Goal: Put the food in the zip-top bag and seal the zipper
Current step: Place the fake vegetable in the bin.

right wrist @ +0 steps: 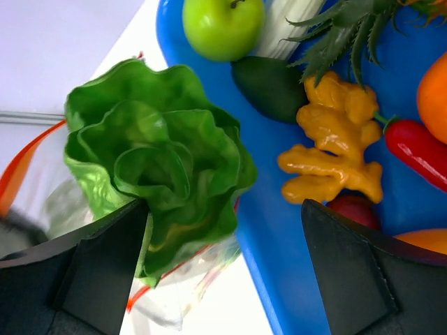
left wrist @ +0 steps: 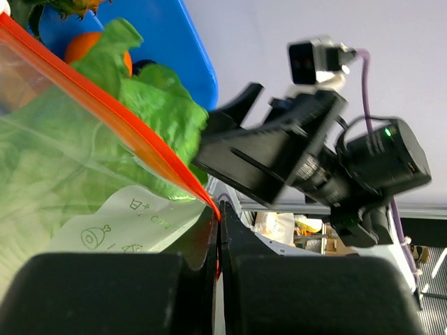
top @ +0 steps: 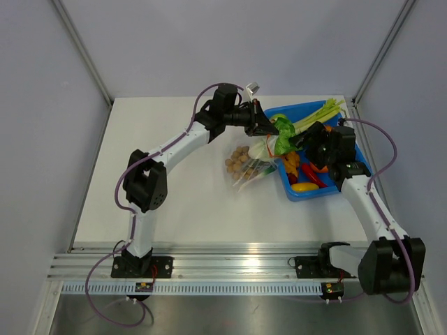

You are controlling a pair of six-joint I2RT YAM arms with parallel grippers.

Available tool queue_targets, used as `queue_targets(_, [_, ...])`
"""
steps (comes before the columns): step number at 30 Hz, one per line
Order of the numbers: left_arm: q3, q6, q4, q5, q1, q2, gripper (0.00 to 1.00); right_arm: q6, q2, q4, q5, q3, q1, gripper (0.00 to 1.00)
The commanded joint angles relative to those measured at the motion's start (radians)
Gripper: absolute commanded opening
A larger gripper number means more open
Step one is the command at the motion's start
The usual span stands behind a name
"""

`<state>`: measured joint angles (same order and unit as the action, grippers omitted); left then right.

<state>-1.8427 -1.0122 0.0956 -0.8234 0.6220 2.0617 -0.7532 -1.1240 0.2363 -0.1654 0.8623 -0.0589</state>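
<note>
Roughly a third done, by my read.

- zip-top bag: lies on the worktop just left of the blue bin, mouth toward the bin. Cluster of brown balls is already inside, at the end far from the bin.
- left pincer: jaws together, clamped on the zipper at the mouth corner nearest the bin, lifting that edge. Mouth is held open, not sealed.
- cabbage: sits at the bag mouth on the bin's left rim. In the left wrist view part of it shows through the film below the strip and part sticks out above, so I judge it half in.
- right pincer: jaws wide apart, over the bin's left edge. Cabbage is beside one finger and clear of the other, so no grip on it.
- In the bin, not bagged: green apple, celery at the far end, plus yellow, red and orange pieces.

Left to do: push the cabbage fully past the strip, move the bin contents across one by one, then close the zipper along its length. Risk: the bag already looks full near the mouth, so the strip may not meet.
</note>
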Motion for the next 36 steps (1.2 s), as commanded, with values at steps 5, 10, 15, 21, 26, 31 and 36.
queue_targets(5, [0.0,0.009,-0.042,-0.023,0.001,-0.029,0.0,0.005,-0.155,-0.201,-0.163,0.083,0.014,0.92])
queue_targets(10, [0.0,0.009,-0.04,-0.025,0.001,-0.026,0.0,-0.101,-0.212,-0.425,-0.311,0.015,0.014,0.63])
queue_targets(15, [-0.003,0.006,-0.04,-0.028,0.001,-0.018,0.0,-0.129,-0.232,-0.522,-0.408,-0.008,0.014,0.19])
queue_targets(21, [-0.026,0.006,-0.036,-0.026,0.001,-0.009,0.0,-0.11,-0.211,-0.426,-0.439,0.007,0.013,0.0])
queue_targets(26, [-0.053,0.0,-0.034,-0.023,0.001,0.005,0.0,-0.031,-0.194,-0.249,-0.408,0.033,-0.019,0.0])
queue_targets(31, [-0.084,0.0,-0.027,-0.02,0.001,0.008,0.0,0.017,-0.2,-0.137,-0.388,0.006,-0.076,0.0])
queue_targets(36, [-0.084,0.007,-0.013,-0.019,0.002,0.011,0.0,0.054,-0.18,-0.135,-0.45,0.003,-0.163,0.0])
